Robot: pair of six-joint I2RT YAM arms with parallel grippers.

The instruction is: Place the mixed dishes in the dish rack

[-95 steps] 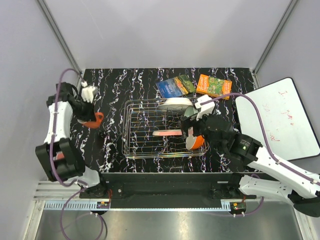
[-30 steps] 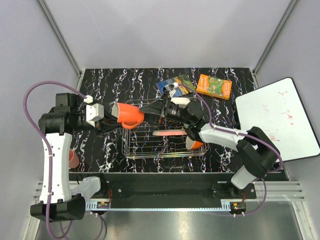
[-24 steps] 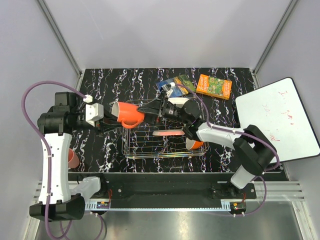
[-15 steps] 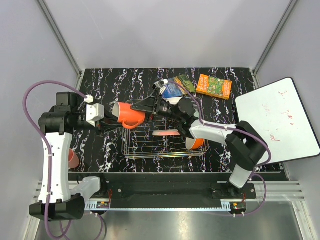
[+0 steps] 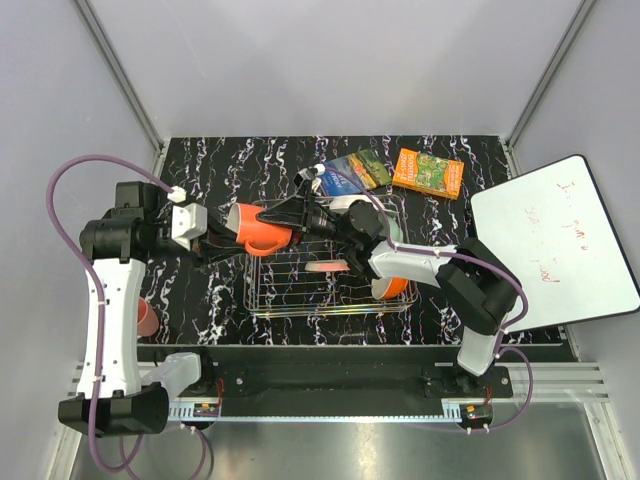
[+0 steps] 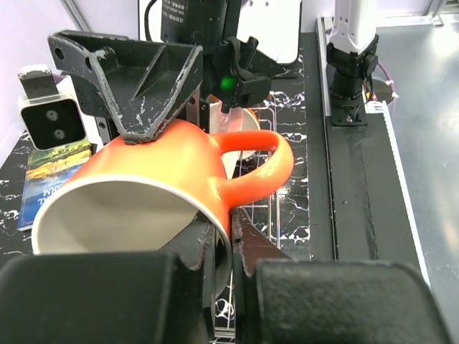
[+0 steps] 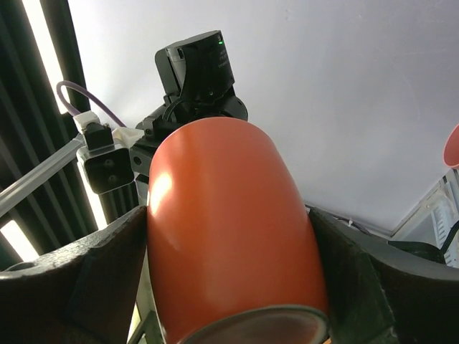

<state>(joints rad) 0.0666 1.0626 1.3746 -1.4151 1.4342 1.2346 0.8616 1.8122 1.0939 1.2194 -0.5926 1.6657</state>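
Top view: your left end effector (image 5: 226, 236) is pinched on the rim of the orange glazed mug with a cream inside (image 5: 262, 232). It holds the mug on its side in the air, with the silver wire-grid dish rack (image 5: 290, 292) just beneath. Your right end effector (image 5: 280, 222) meets it from the opposite side.

Left wrist: its fingers clamp the mug's wall beside the handle.

Right wrist: the jaws sit spread astride the mug's body, tight against both sides. You can't tell whether they bear on it.

This looks like a handover. Next, confirm the right grip is firm before the left releases, then lower the mug into the rack.
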